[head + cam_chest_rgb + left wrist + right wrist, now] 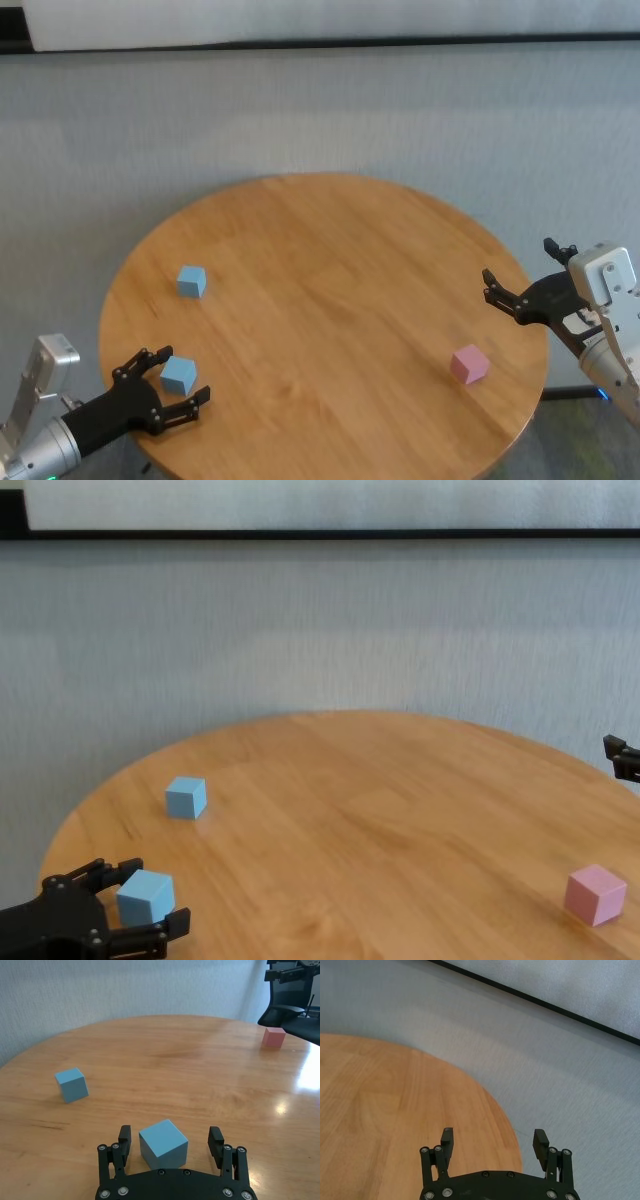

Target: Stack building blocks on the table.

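Note:
The round wooden table (330,260) holds three blocks, all apart. One light blue block (178,375) sits near the front left edge, between the fingers of my open left gripper (182,373); the fingers stand a little off its sides. The left wrist view shows this block (163,1144) on the wood inside the open gripper (170,1134). The second light blue block (192,281) lies farther back on the left. The pink block (468,364) lies at the front right. My right gripper (518,260) is open and empty, hovering at the table's right edge, behind the pink block.
Grey carpet (320,110) surrounds the table, with a white wall and a dark strip high up at the back. The table's rim is close to both grippers. The wide middle of the tabletop (380,820) is bare wood.

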Tool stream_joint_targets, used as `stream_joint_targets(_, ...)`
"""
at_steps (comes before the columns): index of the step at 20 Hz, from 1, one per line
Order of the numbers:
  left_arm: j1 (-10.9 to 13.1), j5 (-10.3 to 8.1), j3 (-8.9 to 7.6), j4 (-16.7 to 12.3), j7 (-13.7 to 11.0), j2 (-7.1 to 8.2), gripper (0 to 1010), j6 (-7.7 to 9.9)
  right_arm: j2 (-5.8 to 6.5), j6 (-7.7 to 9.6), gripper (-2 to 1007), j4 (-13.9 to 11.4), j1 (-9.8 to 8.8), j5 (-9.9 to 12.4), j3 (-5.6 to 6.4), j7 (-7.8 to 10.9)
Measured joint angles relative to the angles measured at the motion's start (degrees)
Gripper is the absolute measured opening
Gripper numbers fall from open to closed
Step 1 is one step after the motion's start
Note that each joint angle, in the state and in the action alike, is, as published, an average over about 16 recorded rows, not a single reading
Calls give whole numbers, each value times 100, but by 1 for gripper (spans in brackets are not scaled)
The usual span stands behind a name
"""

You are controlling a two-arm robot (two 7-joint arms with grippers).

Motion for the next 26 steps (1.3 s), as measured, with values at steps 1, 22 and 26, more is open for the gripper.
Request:
stream_joint_targets(1, -8, 4, 0, 14, -2, -6, 978, 4, 0, 0, 1005, 0, 0, 0, 0, 0)
stream_joint_targets(22, -32, 36, -23, 86, -18, -49, 562, -8, 0, 0, 1005, 0, 0, 0, 0, 0)
stream_joint_targets(26, 7, 42, -40, -3, 42, -32, 545, 13, 0, 0, 1005, 0, 0, 0, 0, 0)
